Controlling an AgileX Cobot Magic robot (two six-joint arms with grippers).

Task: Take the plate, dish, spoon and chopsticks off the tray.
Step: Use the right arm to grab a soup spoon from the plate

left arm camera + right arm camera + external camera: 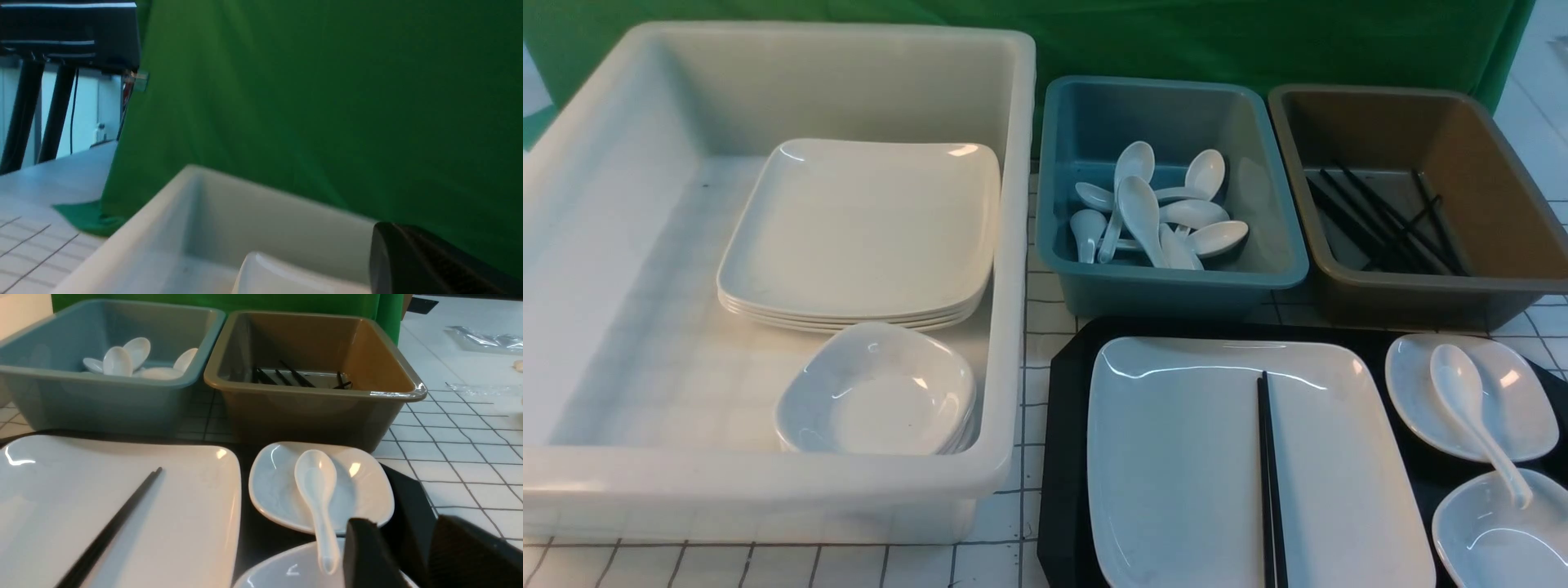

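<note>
The big white plate [1176, 457] is closest. It sits on the left part of the black tray [1066, 457]. The black chopsticks [1270, 490] lie side by side on the plate. They run from near to far, a bit right of the plate's middle. Their far tips stop just short of the plate's far rim, and their near ends run out of the picture.

On the right part of the tray are two small dishes, the near dish [1486, 539] and the far dish [1519, 400]. The white spoon [1470, 416] has its scoop in the far dish. Its handle points near and a little right, and the end rests over the near dish.

On the counter [1029, 327], the big white bin [1013, 245] on the left holds a stack of plates [866, 229] and some stacked small bowls [874, 400]. The teal bin [1290, 269] behind the tray holds a pile of spoons [1152, 212]. The brown bin [1421, 286] to its right holds black sticks [1388, 220].

The right gripper [402, 526] hangs low over the near right corner of the tray. Its fingers are apart and hold nothing. The left gripper [384, 261] is by the white bin, fingers together, with nothing seen in it.
</note>
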